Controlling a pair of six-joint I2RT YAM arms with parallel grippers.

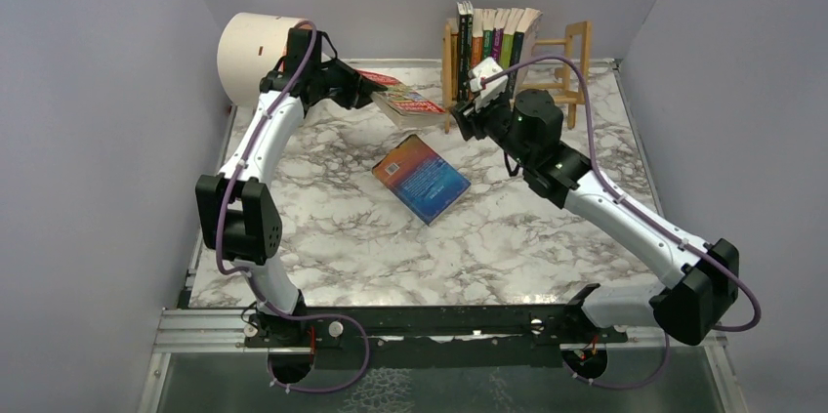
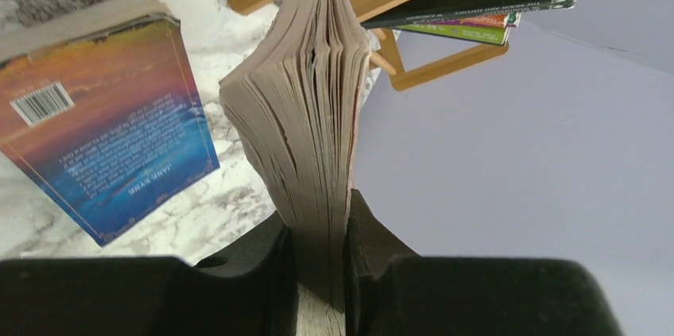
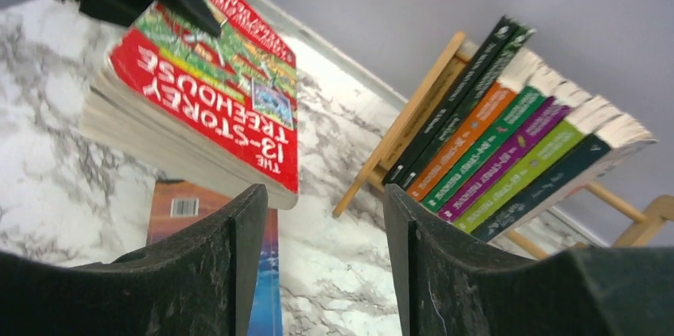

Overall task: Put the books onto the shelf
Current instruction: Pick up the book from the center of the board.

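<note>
Cream and round, the cylinder (image 1: 256,57) stands at the far left and is no part of our job. Beside it our left hand (image 1: 344,87) is clamped tight on one end of the red book (image 1: 405,103), carrying it roughly flat and clear of the marble surface (image 1: 322,237). Below and a little to the right, the blue book (image 1: 422,178) lies back cover up on the surface, with neither hand on it. Our right hand (image 1: 469,120) hovers at the red book's free end, its fingers well apart and nothing between them; the book's corner is just beside one finger. At the back right, the shelf (image 1: 578,54) carries a row of standing books (image 1: 496,37) that lean toward its right half, where we see only bare rails. We judge that we are mid-transfer with the red book. The next move calls for turning it upright and sliding it in beside the row without knocking the leaning books over. The blue book would follow.
</note>
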